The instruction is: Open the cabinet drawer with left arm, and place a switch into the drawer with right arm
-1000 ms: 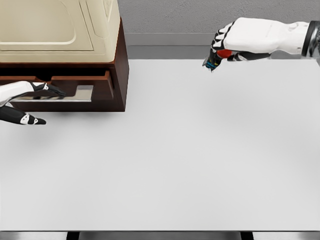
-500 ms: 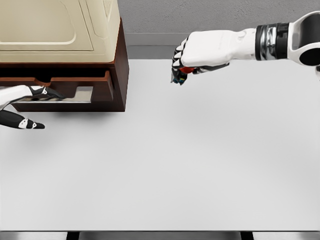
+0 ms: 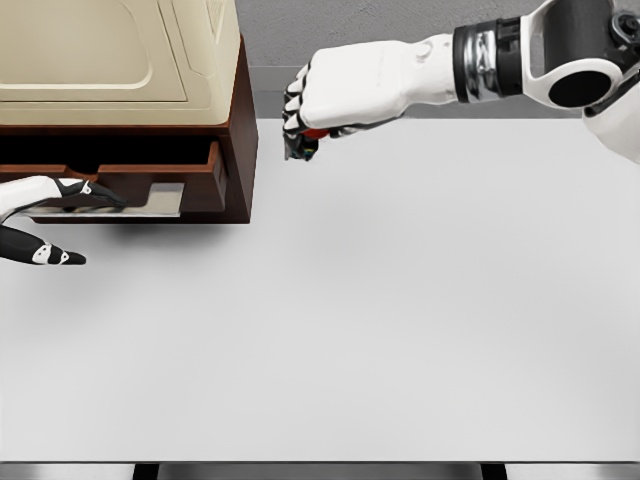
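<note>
Right hand [image 3: 305,125] is clutching the switch [image 3: 303,145] beside the cabinet [image 3: 235,150]; it should be lowering over the open drawer [image 3: 155,200] before releasing.

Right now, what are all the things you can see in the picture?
Table: one, white, fills most of the view.
Cabinet: one, dark brown, back left on the table.
Drawer: one, brown, partly open at the cabinet's front.
Cream box: one, on top of the cabinet.
Switch: one, dark with red, held just right of the cabinet.
Left hand: one, white and black, at the drawer.
Right hand: one, white, gripping the switch.
</note>
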{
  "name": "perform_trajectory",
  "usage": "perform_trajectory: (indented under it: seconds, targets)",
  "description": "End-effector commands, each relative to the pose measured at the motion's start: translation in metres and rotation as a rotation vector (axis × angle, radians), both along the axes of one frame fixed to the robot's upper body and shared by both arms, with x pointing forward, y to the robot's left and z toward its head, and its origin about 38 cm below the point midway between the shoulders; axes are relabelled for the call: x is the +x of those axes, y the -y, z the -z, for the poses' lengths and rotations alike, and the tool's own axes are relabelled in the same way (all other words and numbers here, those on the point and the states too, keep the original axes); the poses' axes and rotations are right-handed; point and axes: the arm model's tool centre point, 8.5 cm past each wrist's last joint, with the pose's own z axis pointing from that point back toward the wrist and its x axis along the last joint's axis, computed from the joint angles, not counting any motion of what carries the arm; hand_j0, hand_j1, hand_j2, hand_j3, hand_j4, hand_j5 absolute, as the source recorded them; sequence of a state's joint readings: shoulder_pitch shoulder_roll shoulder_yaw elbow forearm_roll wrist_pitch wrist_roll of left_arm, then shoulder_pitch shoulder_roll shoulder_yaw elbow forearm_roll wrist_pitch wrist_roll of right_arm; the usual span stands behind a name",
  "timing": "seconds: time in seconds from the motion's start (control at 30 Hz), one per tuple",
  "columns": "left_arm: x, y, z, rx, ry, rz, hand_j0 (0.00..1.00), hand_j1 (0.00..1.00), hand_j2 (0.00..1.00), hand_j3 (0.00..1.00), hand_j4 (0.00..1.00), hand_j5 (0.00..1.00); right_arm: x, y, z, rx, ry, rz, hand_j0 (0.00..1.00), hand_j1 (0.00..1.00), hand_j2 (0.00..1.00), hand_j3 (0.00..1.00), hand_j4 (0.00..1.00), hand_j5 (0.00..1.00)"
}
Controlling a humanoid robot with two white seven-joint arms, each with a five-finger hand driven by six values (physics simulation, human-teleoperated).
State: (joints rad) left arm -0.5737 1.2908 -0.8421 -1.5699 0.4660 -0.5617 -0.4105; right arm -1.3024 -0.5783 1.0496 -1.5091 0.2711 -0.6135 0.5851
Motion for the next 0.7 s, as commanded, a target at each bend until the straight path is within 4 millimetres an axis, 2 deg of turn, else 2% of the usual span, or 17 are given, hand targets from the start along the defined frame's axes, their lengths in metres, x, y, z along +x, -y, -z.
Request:
perform_trajectory:
  seconds: [0.0,0.17,0.43,0.67]
  targets:
    - [-0.002,0.002,0.001,0.005,-0.001,0.015,0.83,0.83,0.83,0.83,0.83,0.83,-0.003,-0.013,0.002,0.006,-0.009,-0.027,0.48,0.48,0.48,0.48,0.48,0.48]
    - [-0.006,0.003,0.002,-0.004,-0.009,0.024,0.83,0.83,0.83,0.83,0.83,0.83,-0.008,-0.031,0.003,-0.004,-0.01,-0.067,0.48,0.48,0.48,0.48,0.48,0.48]
    - [-0.011,0.005,-0.002,-0.006,-0.001,0.048,0.83,0.83,0.83,0.83,0.83,0.83,-0.01,-0.04,0.001,0.001,-0.008,-0.085,0.49,0.49,0.49,0.49,0.49,0.49]
    - [-0.015,0.006,-0.001,-0.014,-0.012,0.055,0.83,0.83,0.83,0.83,0.83,0.83,-0.01,-0.08,0.001,-0.023,-0.011,-0.138,0.49,0.49,0.49,0.49,0.49,0.49]
